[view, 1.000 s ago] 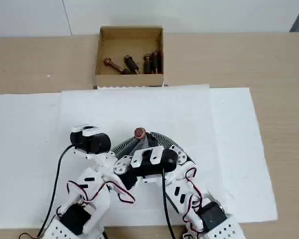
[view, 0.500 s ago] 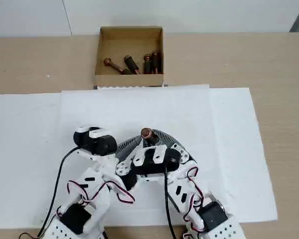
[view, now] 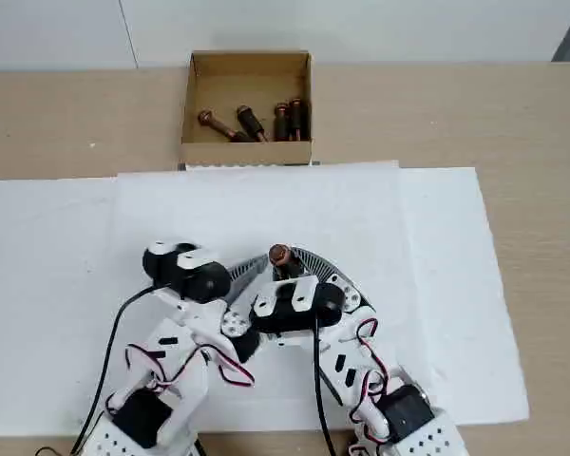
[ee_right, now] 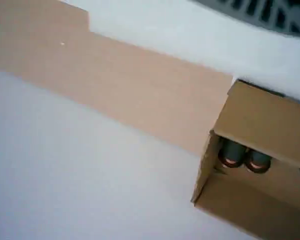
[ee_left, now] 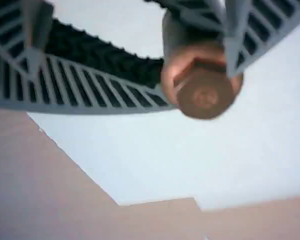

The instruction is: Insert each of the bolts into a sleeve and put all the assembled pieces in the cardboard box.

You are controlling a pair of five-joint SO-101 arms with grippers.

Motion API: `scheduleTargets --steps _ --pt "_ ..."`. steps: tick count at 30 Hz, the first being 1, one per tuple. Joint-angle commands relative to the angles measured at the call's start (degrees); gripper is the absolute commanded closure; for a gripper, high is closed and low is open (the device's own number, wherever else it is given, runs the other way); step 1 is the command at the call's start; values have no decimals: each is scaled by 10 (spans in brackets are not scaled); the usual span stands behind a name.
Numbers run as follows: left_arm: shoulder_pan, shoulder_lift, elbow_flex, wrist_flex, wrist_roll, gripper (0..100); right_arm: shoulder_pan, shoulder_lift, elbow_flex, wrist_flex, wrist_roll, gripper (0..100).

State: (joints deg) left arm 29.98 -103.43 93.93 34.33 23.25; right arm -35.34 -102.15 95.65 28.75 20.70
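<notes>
Near the middle of the white paper [view: 437, 247], the bolt [view: 278, 254] stands head-up, clamped in the closed right gripper. The left gripper sits just beside it at 8 o'clock; it is open. The cardboard box [view: 250, 150] lies at 12 o'clock, well apart, on the table [view: 532, 123], with assembled pieces [view: 266, 122] inside.

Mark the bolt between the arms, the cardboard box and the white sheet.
bolt [view: 278, 254]: high view, its round head.
cardboard box [view: 247, 152]: high view, its near wall.
white sheet [view: 437, 237]: high view, a bare patch.
</notes>
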Motion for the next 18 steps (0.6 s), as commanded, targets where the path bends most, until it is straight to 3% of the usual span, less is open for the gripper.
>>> scheduleTargets --steps 1,12,18 --pt "-31 -5 -30 -13 -30 761 3 -5 9 0 -1 995" --pt "-47 -5 -42 -13 -38 774 3 -2 9 0 0 995" --pt "-111 -6 -39 -40 -38 961 4 -2 9 0 0 995"
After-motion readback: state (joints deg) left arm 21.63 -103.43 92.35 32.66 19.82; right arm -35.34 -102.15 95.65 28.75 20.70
